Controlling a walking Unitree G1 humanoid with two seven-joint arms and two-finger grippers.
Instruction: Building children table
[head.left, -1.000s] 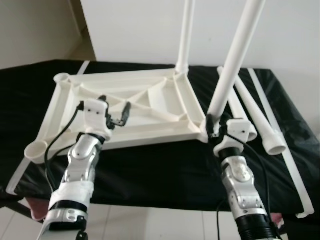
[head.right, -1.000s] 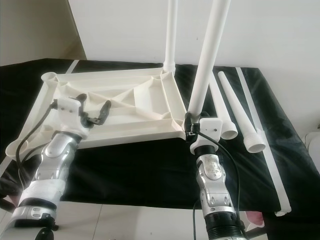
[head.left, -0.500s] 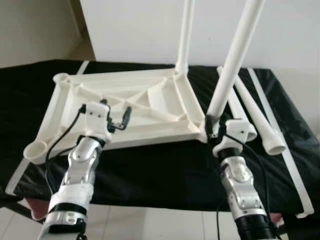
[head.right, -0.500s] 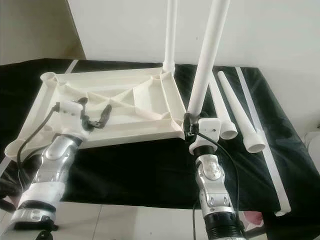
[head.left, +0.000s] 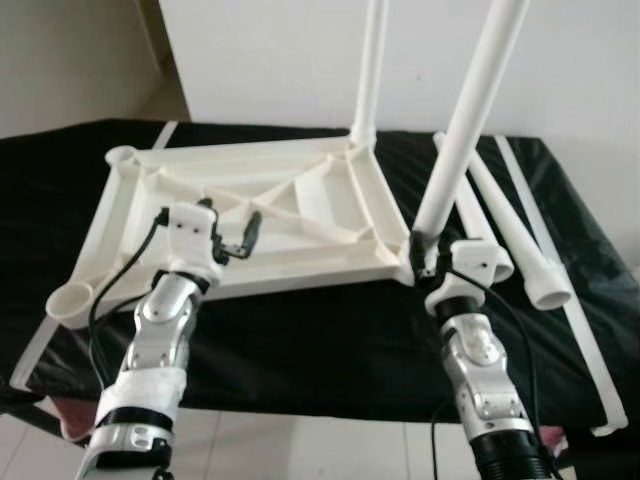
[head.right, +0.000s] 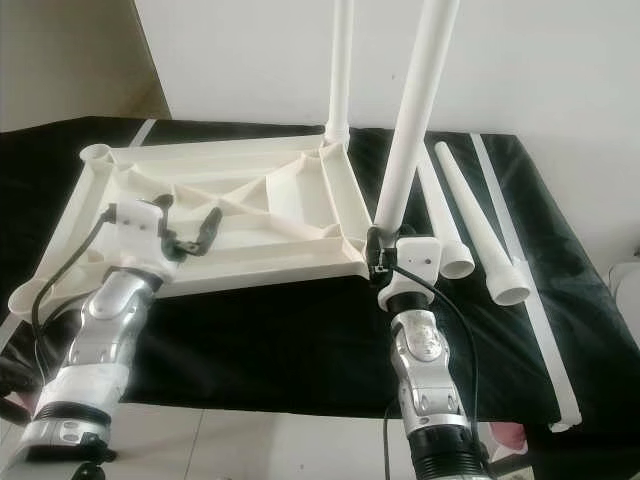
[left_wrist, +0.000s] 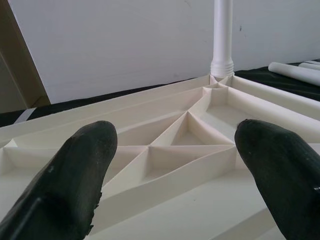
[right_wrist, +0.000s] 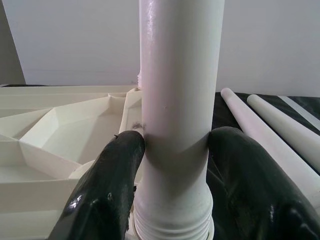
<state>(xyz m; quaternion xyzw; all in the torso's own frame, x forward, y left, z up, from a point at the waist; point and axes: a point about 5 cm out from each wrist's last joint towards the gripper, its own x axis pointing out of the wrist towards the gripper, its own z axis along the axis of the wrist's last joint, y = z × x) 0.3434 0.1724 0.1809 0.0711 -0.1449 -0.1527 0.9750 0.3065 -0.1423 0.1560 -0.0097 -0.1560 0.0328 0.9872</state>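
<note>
At centre right of the frame my right gripper clamps the near table leg just above its threaded base. Risk, my judgement: if the leg leans, turning may cross-thread the corner socket. My left gripper hangs spread, empty, over the upturned white tabletop, centre left on the black cloth.

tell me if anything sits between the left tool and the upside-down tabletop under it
Nothing visible does. The left tool hovers open over the ribbed underside of the tabletop, with bare ribs ahead of its fingers.
</note>
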